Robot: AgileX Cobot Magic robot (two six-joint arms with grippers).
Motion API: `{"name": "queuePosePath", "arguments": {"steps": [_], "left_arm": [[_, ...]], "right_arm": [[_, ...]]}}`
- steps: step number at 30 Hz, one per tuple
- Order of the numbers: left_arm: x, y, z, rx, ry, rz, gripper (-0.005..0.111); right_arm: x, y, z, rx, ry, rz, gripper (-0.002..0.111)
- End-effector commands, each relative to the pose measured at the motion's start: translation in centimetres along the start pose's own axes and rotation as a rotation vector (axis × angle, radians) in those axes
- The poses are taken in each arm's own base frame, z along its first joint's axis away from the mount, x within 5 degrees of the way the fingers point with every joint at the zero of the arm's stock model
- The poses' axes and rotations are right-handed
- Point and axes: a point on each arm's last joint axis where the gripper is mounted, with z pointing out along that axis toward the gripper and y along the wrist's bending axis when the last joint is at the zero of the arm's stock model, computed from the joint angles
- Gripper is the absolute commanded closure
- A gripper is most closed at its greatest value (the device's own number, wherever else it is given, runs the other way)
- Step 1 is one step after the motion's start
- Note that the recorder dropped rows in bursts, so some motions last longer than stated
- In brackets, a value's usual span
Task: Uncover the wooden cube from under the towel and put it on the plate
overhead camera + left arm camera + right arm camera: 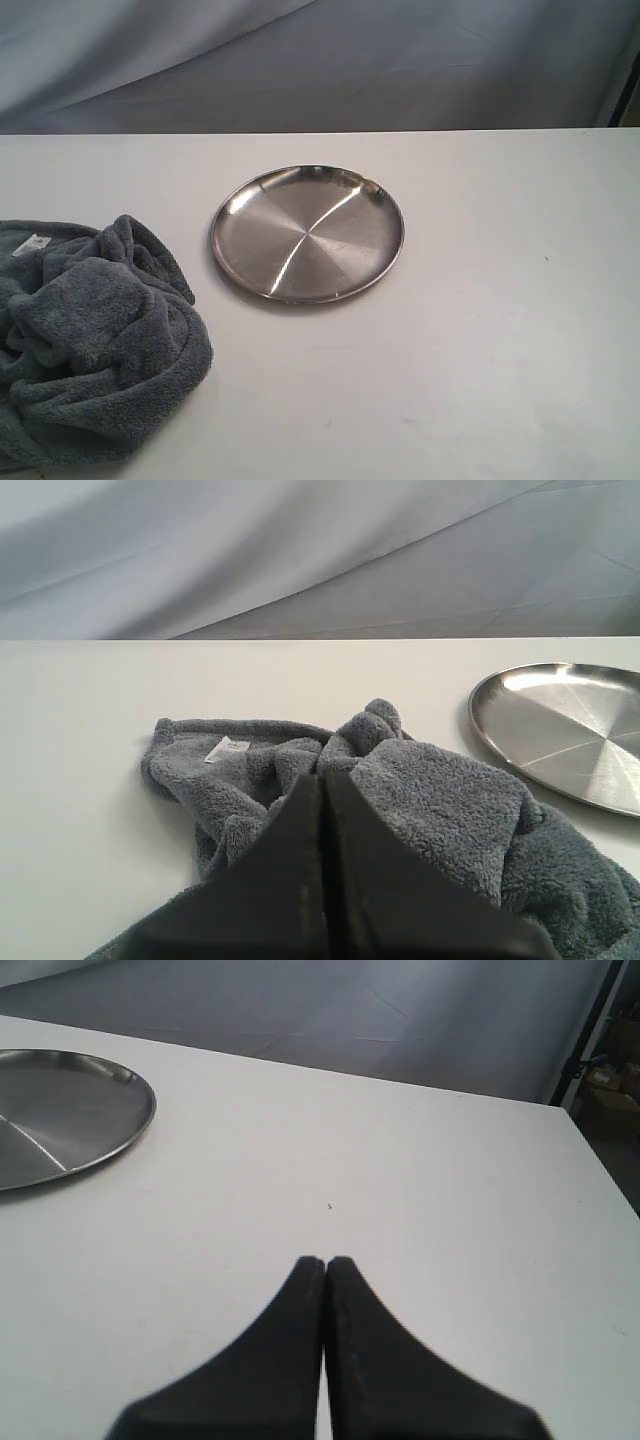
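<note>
The dark grey fluffy towel (95, 345) lies bunched at the table's front left, its white label (33, 244) showing near the left edge. The wooden cube is hidden; no part of it shows in any view. The steel plate (307, 233) sits bare at the table's middle. In the left wrist view my left gripper (322, 778) is shut with nothing in it, its tips over the towel (430, 800); the plate (570, 730) lies beyond. My right gripper (325, 1261) is shut with nothing in it over bare table, with the plate (60, 1110) off to one side. Neither gripper appears in the exterior view.
The white table (500, 330) runs to a far edge backed by a grey cloth backdrop (320, 60). In the right wrist view the table's side edge (590, 1170) drops off to a dark floor area with boxes.
</note>
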Motion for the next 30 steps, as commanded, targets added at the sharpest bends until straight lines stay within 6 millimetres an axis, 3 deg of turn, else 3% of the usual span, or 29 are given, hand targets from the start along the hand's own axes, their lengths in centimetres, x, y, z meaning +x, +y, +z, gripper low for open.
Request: {"name": "queuePosePath", "arguments": {"steps": [1, 30], "left_arm": [[0.07, -0.03, 0.02, 0.006, -0.005, -0.002, 0.107], [0.07, 0.05, 0.02, -0.004, -0.005, 0.035, 0.107]], "right_arm": [[0.06, 0.03, 0.00, -0.001, -0.006, 0.002, 0.108], [0.06, 0.03, 0.00, -0.001, -0.006, 0.002, 0.108]]}}
